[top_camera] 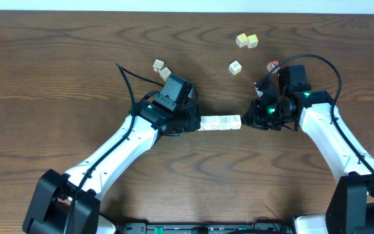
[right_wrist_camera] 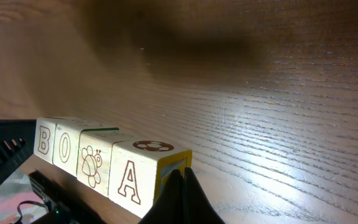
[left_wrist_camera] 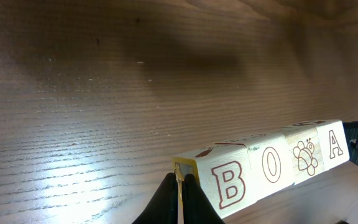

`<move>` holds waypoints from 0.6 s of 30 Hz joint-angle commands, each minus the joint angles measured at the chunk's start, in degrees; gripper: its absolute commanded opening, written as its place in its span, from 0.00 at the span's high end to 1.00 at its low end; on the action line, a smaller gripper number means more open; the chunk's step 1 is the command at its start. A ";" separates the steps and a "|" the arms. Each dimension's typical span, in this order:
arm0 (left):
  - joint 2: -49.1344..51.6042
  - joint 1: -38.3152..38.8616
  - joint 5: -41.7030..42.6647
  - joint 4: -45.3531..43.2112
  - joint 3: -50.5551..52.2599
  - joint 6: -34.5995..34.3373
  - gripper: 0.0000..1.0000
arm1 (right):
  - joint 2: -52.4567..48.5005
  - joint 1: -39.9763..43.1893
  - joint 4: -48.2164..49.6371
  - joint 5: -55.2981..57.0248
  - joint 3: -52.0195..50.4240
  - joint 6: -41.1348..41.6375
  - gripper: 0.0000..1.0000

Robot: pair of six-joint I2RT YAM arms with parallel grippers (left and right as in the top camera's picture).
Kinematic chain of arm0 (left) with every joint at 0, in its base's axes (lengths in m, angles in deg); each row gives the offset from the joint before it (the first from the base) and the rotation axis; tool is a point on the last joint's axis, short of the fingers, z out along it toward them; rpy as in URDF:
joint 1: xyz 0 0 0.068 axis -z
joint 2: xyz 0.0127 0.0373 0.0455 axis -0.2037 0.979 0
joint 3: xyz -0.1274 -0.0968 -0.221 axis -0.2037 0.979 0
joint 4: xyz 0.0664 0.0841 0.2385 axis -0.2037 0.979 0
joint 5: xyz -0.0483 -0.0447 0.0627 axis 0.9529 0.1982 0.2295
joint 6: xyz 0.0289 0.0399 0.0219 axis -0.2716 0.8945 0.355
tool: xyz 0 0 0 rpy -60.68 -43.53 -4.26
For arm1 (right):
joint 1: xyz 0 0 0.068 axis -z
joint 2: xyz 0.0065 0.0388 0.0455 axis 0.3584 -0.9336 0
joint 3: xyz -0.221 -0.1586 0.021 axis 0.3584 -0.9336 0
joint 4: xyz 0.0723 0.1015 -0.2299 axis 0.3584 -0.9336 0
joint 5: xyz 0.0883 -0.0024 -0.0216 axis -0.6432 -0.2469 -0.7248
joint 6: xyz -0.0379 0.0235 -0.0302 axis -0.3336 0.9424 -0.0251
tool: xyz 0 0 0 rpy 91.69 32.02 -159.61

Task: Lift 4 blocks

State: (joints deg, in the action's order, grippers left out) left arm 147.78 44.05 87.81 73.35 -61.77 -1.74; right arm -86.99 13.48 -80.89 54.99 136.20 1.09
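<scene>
At frame centre, the left gripper (top_camera: 196, 123) and right gripper (top_camera: 245, 120), each with fingers pinched together, press end-on against a row of four whitish wooden alphabet cubes (top_camera: 220, 122) squeezed between them.

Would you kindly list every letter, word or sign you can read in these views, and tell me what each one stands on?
"B": side face of the first block in the row.
"O": second block.
"A": fourth block.
No text: third block carries a bee drawing.
Too small to read: prints on the loose cubes in the overhead view.
</scene>
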 commanded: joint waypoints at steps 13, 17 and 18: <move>-1.29 1.16 5.90 -0.76 -2.47 -0.92 0.93 | 0.20 -2.71 0.24 -7.89 0.17 0.76 0.99; -1.29 1.16 5.90 -0.76 -2.47 -0.92 0.93 | 0.20 -2.71 0.24 -7.89 0.17 0.74 0.99; -1.29 1.16 5.90 -0.76 -2.47 -0.92 0.93 | 0.20 -2.71 0.24 -7.89 0.17 0.74 0.99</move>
State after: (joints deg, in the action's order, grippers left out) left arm 147.78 44.05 87.79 73.38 -61.77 -1.74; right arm -86.99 13.19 -80.91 55.38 136.20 1.09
